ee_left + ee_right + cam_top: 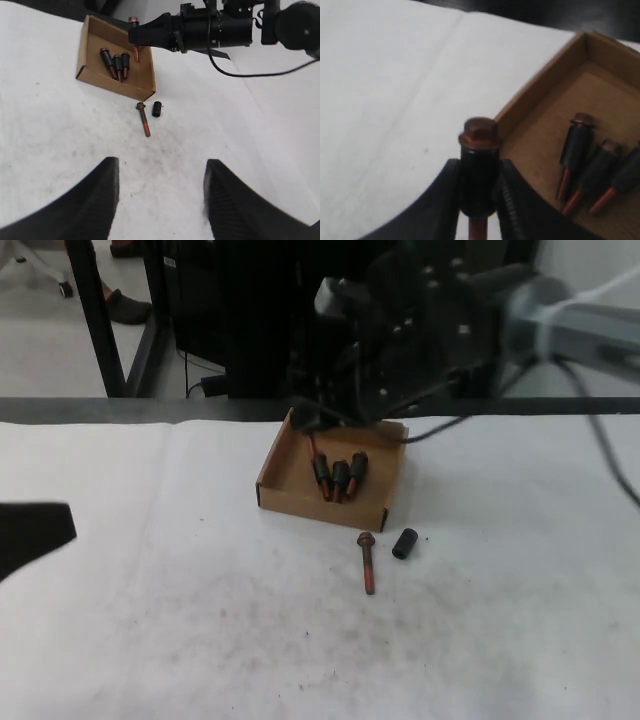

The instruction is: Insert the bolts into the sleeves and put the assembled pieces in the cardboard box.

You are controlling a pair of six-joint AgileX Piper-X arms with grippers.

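So, our right end effector (pixel 479 166) is clamped on an assembled piece (pixel 479 145), with the fingers pinching its black sleeve from both sides. In the right wrist view the shank gets cut off at the picture edge, so we can't see that piece's lower end. In the high view the end effector is just a dark lump and we can't pick out its fingers.

The piece has a copper-coloured hex head sitting on a black sleeve, with a bit of reddish shank poking out below, head end up. From the high view it hangs over the 11 o'clock corner of the cardboard box (pixel 322 508). We can't tell how high above it.

At about 5 o'clock from the held piece, three more assembled pieces (pixel 340 478) lie side by side on the box floor, with the same black sleeves and reddish shanks.

Further out, at 5 o'clock from the box on the white surface (pixel 150 600), a loose bolt (pixel 367 562) lies bare. A loose sleeve (pixel 404 543) sits just beside its head at 3 o'clock, not touching.

Our left end effector (pixel 160 197) has its fingers apart over bare surface, well apart from the bolt and box. The picture edge cuts off the finger bases.
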